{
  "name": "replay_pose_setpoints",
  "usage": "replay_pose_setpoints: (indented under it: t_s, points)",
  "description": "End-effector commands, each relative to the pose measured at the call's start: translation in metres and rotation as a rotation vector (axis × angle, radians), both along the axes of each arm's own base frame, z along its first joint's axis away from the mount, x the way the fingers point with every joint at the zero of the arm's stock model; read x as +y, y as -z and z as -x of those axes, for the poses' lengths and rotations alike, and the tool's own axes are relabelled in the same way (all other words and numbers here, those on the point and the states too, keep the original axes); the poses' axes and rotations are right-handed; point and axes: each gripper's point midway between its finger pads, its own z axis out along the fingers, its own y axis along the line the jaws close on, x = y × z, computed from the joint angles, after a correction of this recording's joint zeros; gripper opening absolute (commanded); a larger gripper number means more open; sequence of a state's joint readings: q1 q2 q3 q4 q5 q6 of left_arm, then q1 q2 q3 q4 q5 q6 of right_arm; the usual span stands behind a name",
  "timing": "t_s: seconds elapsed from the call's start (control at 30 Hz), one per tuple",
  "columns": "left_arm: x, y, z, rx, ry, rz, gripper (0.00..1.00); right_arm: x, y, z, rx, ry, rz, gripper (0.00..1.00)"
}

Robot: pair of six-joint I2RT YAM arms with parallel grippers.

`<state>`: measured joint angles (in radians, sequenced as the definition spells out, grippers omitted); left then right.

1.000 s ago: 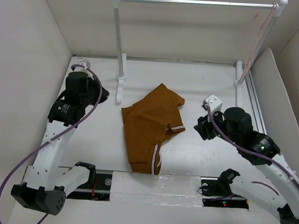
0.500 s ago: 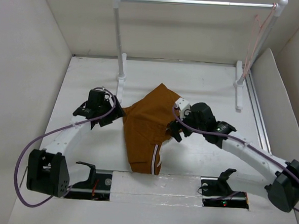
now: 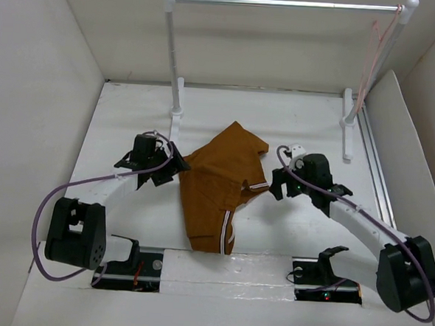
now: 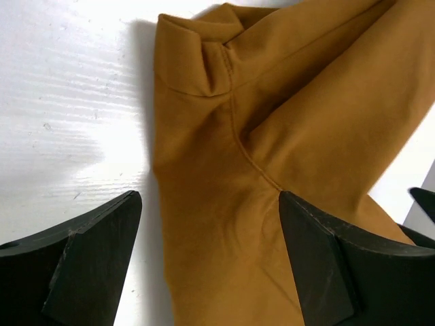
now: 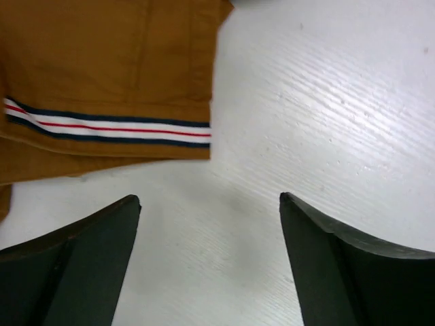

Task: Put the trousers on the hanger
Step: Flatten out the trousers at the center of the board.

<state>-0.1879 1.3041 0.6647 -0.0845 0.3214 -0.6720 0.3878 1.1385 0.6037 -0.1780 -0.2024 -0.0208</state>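
While the trousers (image 3: 219,189) have stayed crumpled mid-table, both arms have swung in from the sides to flank them. The left gripper (image 3: 165,171) now sits at the cloth's left edge. Its wrist view shows the fingers (image 4: 88,251) spread wide with brown cloth lying between them, nothing pinched yet. The right gripper (image 3: 277,185) came in over the striped trim, then backed off a little. Its jaws are also released and wide, over bare table (image 5: 326,102), with the striped trim (image 5: 109,125) just beyond the tips and not touching. The hanger (image 3: 373,54) hangs at the far right end of the rail (image 3: 286,2), well apart from the cloth. Judgement: pre-grasp only, nothing lifted, and the hanging step is not yet begun.
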Motion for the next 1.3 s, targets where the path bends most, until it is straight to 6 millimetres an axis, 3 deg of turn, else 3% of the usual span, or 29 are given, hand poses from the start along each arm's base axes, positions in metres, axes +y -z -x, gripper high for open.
replay_pose_setpoints:
  t_s: [0.0, 0.13, 0.2, 0.3, 0.43, 0.47, 0.53, 0.57, 0.63, 0.67, 0.7, 0.73, 0.77, 0.8, 0.83, 0.87, 0.9, 0.93, 1.0, 1.03, 1.1, 1.13, 1.17, 1.2, 1.23, 1.27]
  points:
    - [-0.001, -0.012, -0.009, -0.079, 0.001, 0.017, 0.78, 0.008, -0.005, -0.016, -0.050, 0.000, -0.158, 0.85]
    - [-0.005, -0.001, -0.015, -0.057, 0.022, 0.024, 0.77, 0.015, 0.016, -0.032, 0.037, -0.031, -0.169, 0.82]
    - [-0.007, 0.003, -0.019, -0.051, 0.024, 0.032, 0.77, 0.024, 0.019, -0.041, 0.048, -0.047, -0.200, 0.82]
    - [-0.008, 0.012, -0.027, -0.044, 0.022, 0.028, 0.77, 0.037, 0.018, -0.040, 0.073, -0.079, -0.278, 0.82]
    - [-0.015, 0.028, -0.034, -0.016, 0.028, 0.055, 0.75, 0.048, 0.039, -0.022, 0.162, -0.096, -0.351, 0.67]
    - [-0.018, 0.034, -0.032, 0.007, 0.038, 0.075, 0.74, 0.051, 0.043, -0.018, 0.180, -0.096, -0.371, 0.58]
    - [-0.022, 0.037, -0.036, 0.001, 0.034, 0.099, 0.71, 0.058, 0.040, -0.017, 0.188, -0.107, -0.426, 0.53]
    - [-0.029, 0.038, -0.035, 0.007, 0.041, 0.115, 0.69, 0.059, 0.043, -0.018, 0.203, -0.108, -0.433, 0.36]
    - [-0.036, 0.038, -0.039, -0.005, 0.049, 0.128, 0.52, 0.064, 0.039, -0.019, 0.214, -0.128, -0.453, 0.16]
    - [-0.041, 0.035, -0.040, -0.010, 0.058, 0.139, 0.42, 0.066, 0.024, -0.026, 0.179, -0.140, -0.461, 0.00]
    - [-0.043, 0.027, -0.046, -0.032, 0.059, 0.147, 0.10, 0.062, 0.018, -0.026, 0.181, -0.128, -0.456, 0.00]
    - [-0.044, 0.022, -0.047, -0.038, 0.055, 0.155, 0.00, 0.060, 0.008, -0.031, 0.154, -0.114, -0.440, 0.00]
    - [-0.043, 0.006, -0.051, -0.072, 0.040, 0.161, 0.00, 0.057, -0.006, -0.034, 0.120, -0.108, -0.428, 0.00]
    - [-0.041, -0.005, -0.052, -0.091, 0.034, 0.155, 0.00, 0.050, -0.041, -0.041, 0.039, -0.093, -0.385, 0.00]
    - [-0.040, -0.020, -0.055, -0.124, 0.028, 0.151, 0.00, 0.044, -0.060, -0.043, -0.009, -0.088, -0.355, 0.00]
    - [-0.033, -0.049, -0.058, -0.200, 0.002, 0.130, 0.00, 0.038, -0.082, -0.045, -0.057, -0.077, -0.324, 0.00]
    - [-0.029, -0.076, -0.064, -0.256, -0.010, 0.111, 0.00, 0.032, -0.126, -0.041, -0.146, -0.091, -0.282, 0.00]
    - [-0.022, -0.087, -0.056, -0.246, -0.026, 0.082, 0.00, 0.023, -0.147, -0.042, -0.198, -0.061, -0.251, 0.00]
    - [-0.004, -0.156, -0.053, -0.392, -0.088, 0.056, 0.00, 0.011, -0.185, -0.033, -0.260, -0.044, -0.231, 0.00]
    - [0.007, -0.171, -0.044, -0.400, -0.116, 0.037, 0.00, 0.010, -0.232, -0.028, -0.356, -0.055, -0.254, 0.00]
    - [0.029, -0.242, -0.028, -0.559, -0.197, 0.026, 0.00, 0.014, -0.262, -0.017, -0.385, -0.090, -0.275, 0.00]
    - [0.040, -0.258, -0.017, -0.571, -0.230, 0.003, 0.00, 0.025, -0.296, -0.012, -0.443, -0.133, -0.302, 0.00]
    - [0.053, -0.283, -0.007, -0.627, -0.286, -0.024, 0.00, 0.033, -0.314, -0.008, -0.470, -0.166, -0.319, 0.00]
    - [0.068, -0.320, 0.006, -0.681, -0.347, -0.050, 0.00, 0.051, -0.351, 0.002, -0.514, -0.237, -0.361, 0.00]
    - [0.071, -0.345, 0.018, -0.725, -0.348, -0.042, 0.00, 0.064, -0.341, 0.003, -0.473, -0.271, -0.365, 0.00]
    - [0.086, -0.426, 0.051, -0.887, -0.405, -0.019, 0.00, 0.075, -0.408, 0.023, -0.581, -0.338, -0.423, 0.00]
